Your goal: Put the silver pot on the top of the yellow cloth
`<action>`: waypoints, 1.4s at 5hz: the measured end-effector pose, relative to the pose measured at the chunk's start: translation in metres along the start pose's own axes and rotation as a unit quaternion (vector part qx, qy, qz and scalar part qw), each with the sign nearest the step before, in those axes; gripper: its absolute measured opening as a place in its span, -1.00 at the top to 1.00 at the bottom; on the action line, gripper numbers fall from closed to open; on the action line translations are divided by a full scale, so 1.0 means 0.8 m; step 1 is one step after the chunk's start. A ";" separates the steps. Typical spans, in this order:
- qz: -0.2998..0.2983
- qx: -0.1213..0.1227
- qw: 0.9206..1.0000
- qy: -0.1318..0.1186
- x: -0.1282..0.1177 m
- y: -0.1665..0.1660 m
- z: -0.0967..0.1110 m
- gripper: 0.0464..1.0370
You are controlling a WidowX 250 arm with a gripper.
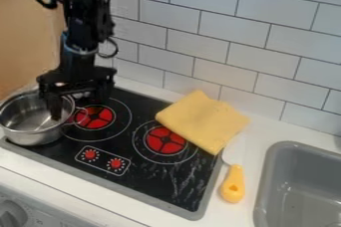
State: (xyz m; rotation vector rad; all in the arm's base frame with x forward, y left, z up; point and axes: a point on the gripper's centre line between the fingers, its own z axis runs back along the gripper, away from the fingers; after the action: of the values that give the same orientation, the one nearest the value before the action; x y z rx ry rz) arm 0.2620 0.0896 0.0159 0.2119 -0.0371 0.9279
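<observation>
Here was the silver pot [35,134], over the left end of the stove [150,183]! The claw [78,107] stood spread, one finger over the pot's inside, one beyond its rim, probably to pinch the wall; the folded yellow cloth [203,121] offered a flat landing spot.

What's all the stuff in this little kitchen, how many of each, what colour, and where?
pot: one, silver, stove's left side
cloth: one, yellow, stove's right rear edge
stove: one, black, on the counter
burners: two visible, red, on the stove
stove knobs: two, red, stove's front
yellow-handled utensil: one, between stove and sink
sink: one, grey, right
counter: one, white, around the stove
tiled wall: one, white, behind
arm: one, black, upper left
hand: one, black, at the pot's right side
</observation>
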 end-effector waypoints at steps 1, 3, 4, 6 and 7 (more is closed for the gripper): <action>0.005 0.007 1.000 0.005 0.007 0.003 -0.010 -0.82; 0.004 0.016 1.000 0.002 0.015 0.003 -0.017 0.43; 0.000 0.018 1.000 0.003 0.014 0.004 -0.018 0.83; -0.006 0.022 1.000 0.006 0.013 0.004 -0.018 0.96; -0.008 0.025 1.000 0.008 0.012 0.005 -0.017 0.96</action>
State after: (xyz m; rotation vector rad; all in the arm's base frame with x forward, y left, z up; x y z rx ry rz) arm 0.2635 0.1020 0.0045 0.2508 0.0019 0.9144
